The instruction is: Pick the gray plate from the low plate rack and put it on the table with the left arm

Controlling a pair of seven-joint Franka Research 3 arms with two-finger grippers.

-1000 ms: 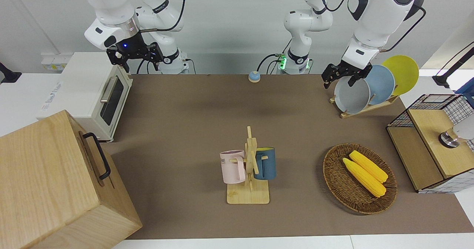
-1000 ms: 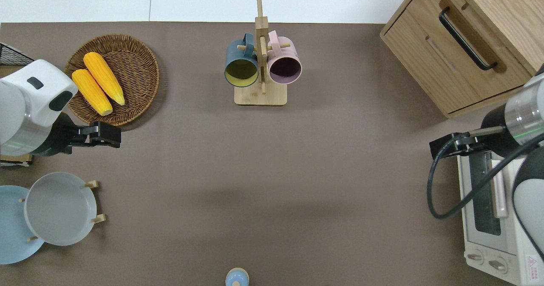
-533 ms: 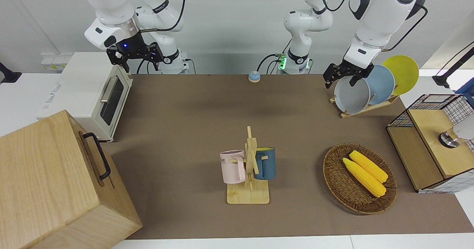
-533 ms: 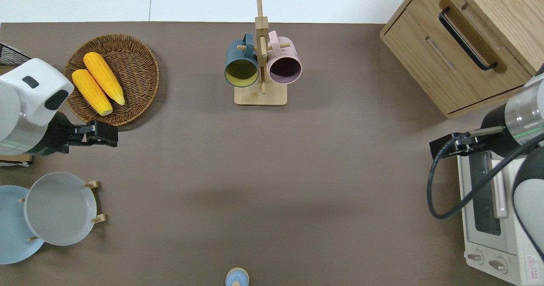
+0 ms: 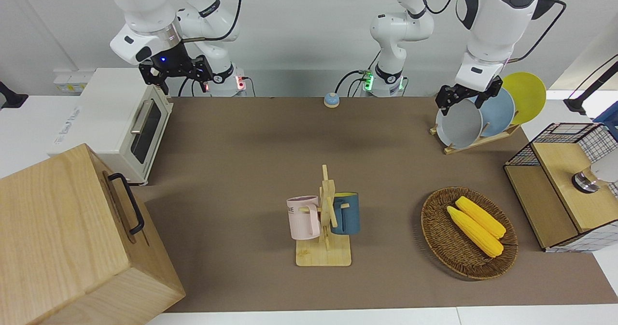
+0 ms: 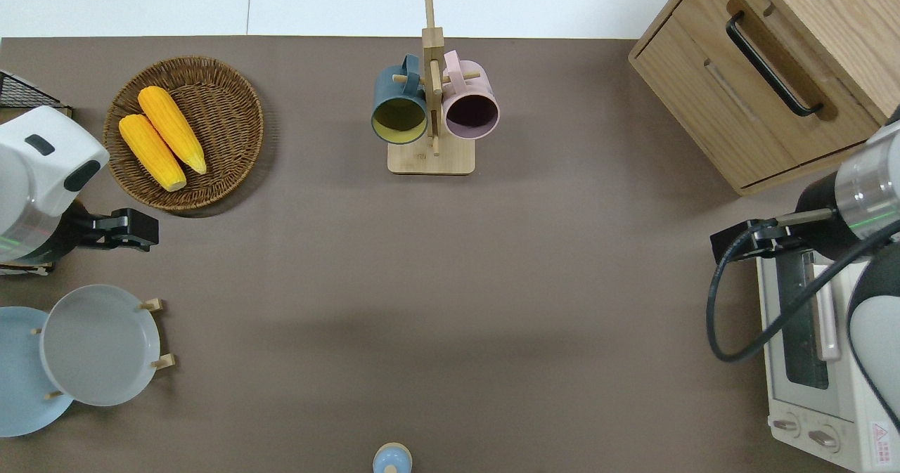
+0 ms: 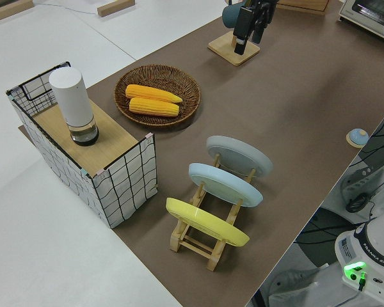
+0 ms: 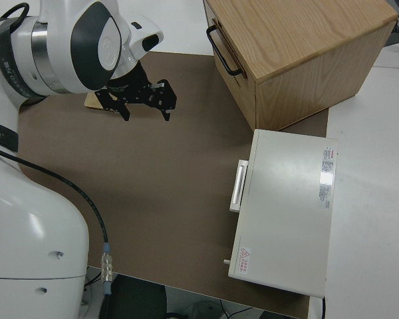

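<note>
**Left gripper swings in toward the rack, plate untouched**

Over the last second the left gripper (image 5: 466, 99) has travelled toward the left arm's end of the table, but is still short of the gray plate (image 5: 459, 123). In the overhead view it has likewise retreated from beside the wicker basket (image 6: 184, 133). That reads as an approach lining up for the grasp — the pick itself is not yet done.

The gray plate stands tilted in the low plate rack (image 5: 478, 142), in the slot nearest the middle of the table; the blue plate (image 5: 497, 110) and yellow plate (image 5: 525, 95) lean in the next slots. The gripper's fingers are spread and hold nothing. It hangs between the basket and the rack, higher than the plate, apparently not touching.

The right arm is parked, its gripper (image 5: 176, 75) spread wide too.
</note>
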